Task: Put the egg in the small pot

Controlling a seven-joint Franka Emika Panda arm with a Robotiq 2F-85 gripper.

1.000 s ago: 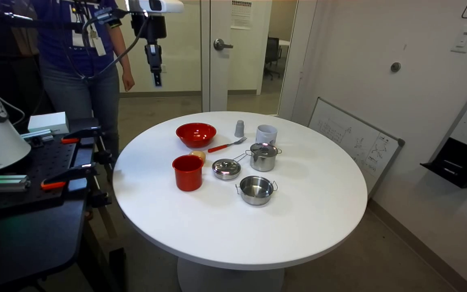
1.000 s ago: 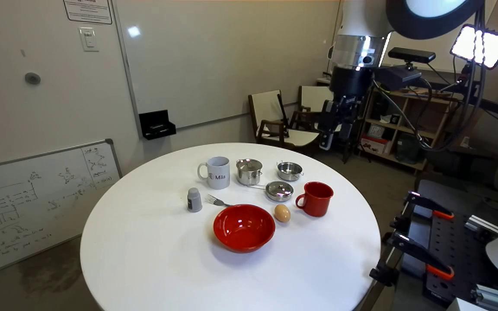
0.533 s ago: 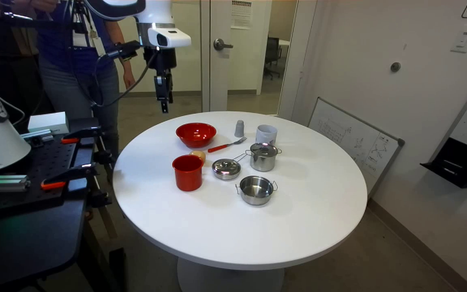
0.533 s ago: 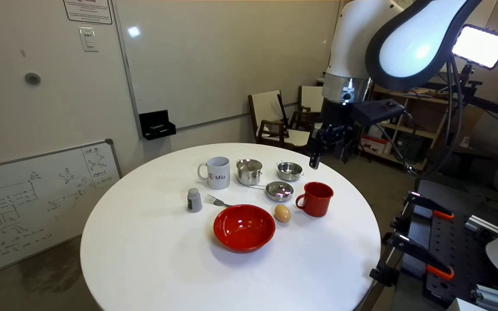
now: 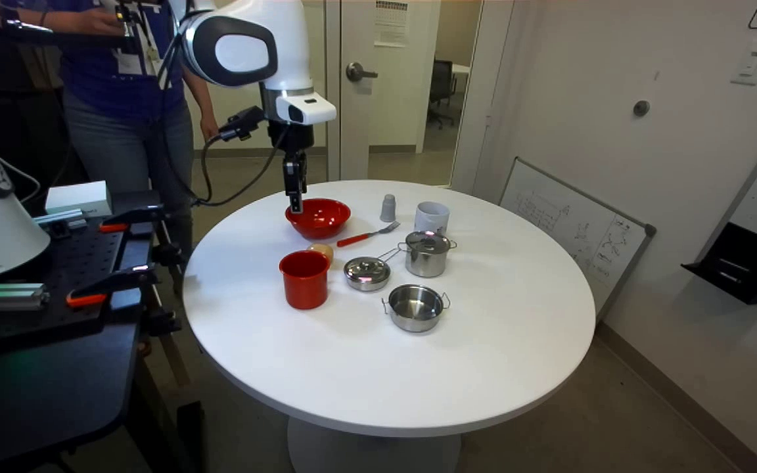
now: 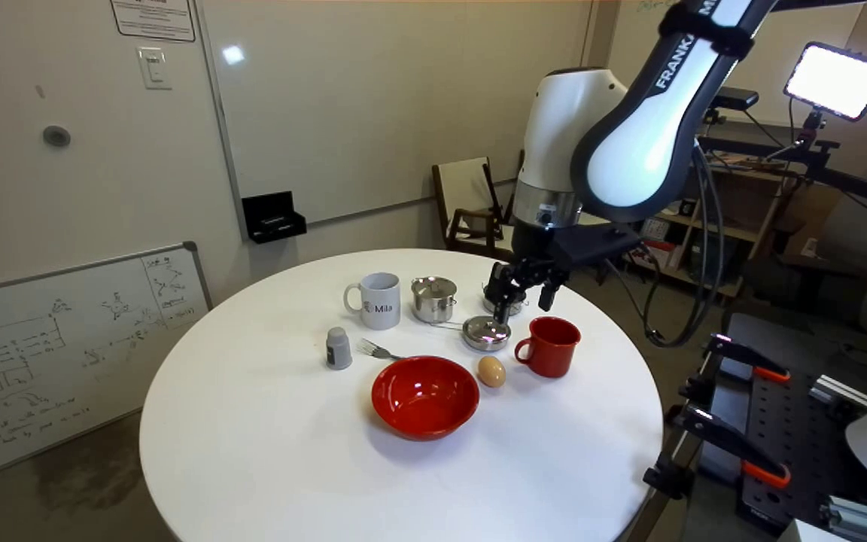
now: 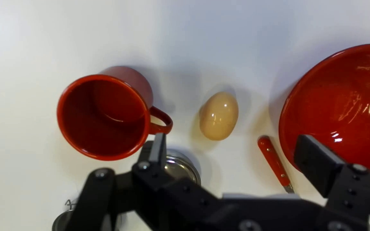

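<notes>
In an exterior view the egg (image 5: 322, 250) is partly behind the red cup (image 5: 305, 282), twd the left edge of the tabletop (image 5: 516, 341), small pot (image 5: 415, 318) closer to the near edge. In an exterior view the gripper (image 6: 524, 313) hangs above, part-hiding the small pot nr the far edge. Wrist view: gripper's spread wide, empty, egg btwn cup handle (image 7: 169, 122) & red bowl (image 7: 339, 96); I'd guess a skewed descent cd clip either, or an off-ctr pinch roll the egg away.

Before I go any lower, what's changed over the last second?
The open gripper has come down and in over the white table, toward the egg. Nothing has been grasped or released. The egg, two-handled open steel pot, red mug, red bowl and red-handled fork all stay put.
</notes>
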